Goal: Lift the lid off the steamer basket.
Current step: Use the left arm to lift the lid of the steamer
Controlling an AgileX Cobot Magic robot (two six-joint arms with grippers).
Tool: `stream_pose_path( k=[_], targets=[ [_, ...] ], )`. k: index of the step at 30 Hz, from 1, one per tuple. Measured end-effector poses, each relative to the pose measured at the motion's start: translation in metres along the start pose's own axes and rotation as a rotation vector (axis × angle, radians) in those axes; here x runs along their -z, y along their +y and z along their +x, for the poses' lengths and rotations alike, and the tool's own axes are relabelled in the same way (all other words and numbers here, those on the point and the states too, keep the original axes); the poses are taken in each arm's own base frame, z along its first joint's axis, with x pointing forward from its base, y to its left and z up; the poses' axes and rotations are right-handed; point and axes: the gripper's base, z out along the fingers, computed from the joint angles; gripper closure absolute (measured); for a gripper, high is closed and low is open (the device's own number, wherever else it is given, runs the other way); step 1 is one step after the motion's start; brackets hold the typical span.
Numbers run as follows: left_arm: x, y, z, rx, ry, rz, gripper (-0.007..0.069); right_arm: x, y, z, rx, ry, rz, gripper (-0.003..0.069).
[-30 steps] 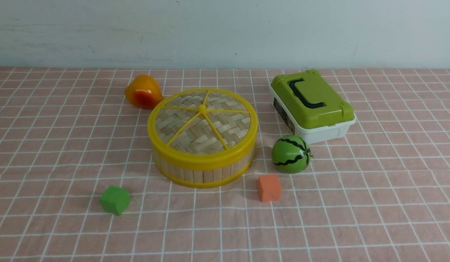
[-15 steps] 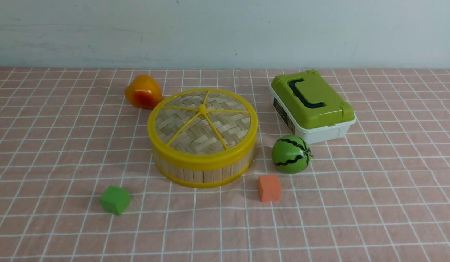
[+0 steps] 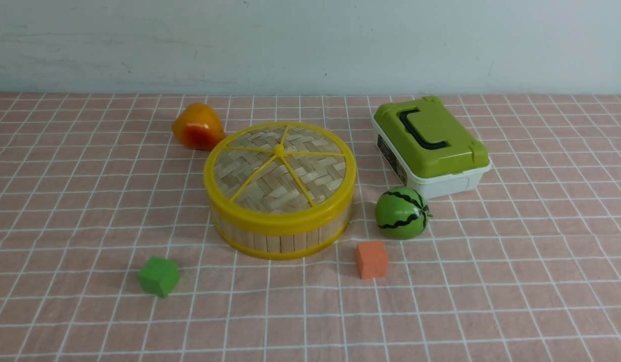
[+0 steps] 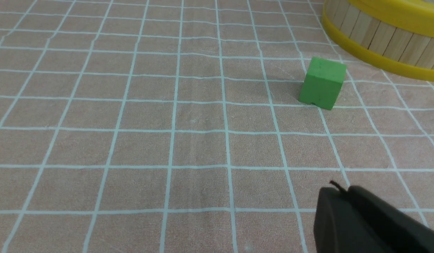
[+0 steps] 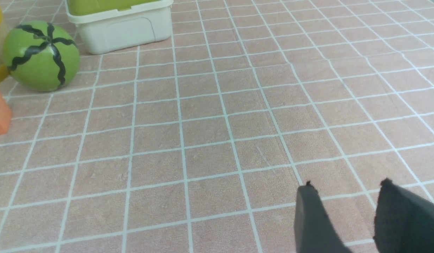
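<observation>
The steamer basket (image 3: 283, 236), pale bamboo slats between yellow rims, stands mid-table in the front view. The lid (image 3: 279, 168), woven bamboo with yellow spokes and a small centre knob, sits flat on top of it. Neither arm shows in the front view. In the left wrist view my left gripper (image 4: 341, 191) is shut on nothing and hangs over bare cloth, well short of the basket's lower rim (image 4: 378, 61). In the right wrist view my right gripper (image 5: 347, 186) is open and empty above the cloth, far from the basket.
A green cube (image 3: 159, 275) and an orange cube (image 3: 371, 259) lie in front of the basket. A toy watermelon (image 3: 402, 212) and a white box with green lid (image 3: 430, 146) stand to its right, an orange pear-shaped fruit (image 3: 196, 126) behind left.
</observation>
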Motion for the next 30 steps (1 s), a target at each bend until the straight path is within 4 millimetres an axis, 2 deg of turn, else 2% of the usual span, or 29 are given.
stream_pose_path(
  k=[14, 16, 25, 30],
  targets=[
    [0.0, 0.0, -0.004, 0.002, -0.045, 0.004, 0.0592, 0.0, 0.0, 0.0, 0.0, 0.0, 0.0, 0.0418],
    [0.0, -0.001, -0.008, 0.003, -0.086, 0.007, 0.059, 0.0, 0.0, 0.0, 0.0, 0.0, 0.0, 0.0418],
    [0.01, -0.003, -0.042, 0.001, -0.475, 0.035, 0.0585, 0.0, 0.0, 0.0, 0.0, 0.0, 0.0, 0.0418],
    [0.016, -0.004, -0.051, 0.003, -0.593, 0.045, 0.0585, 0.0, 0.0, 0.0, 0.0, 0.0, 0.0, 0.0418]
  ],
)
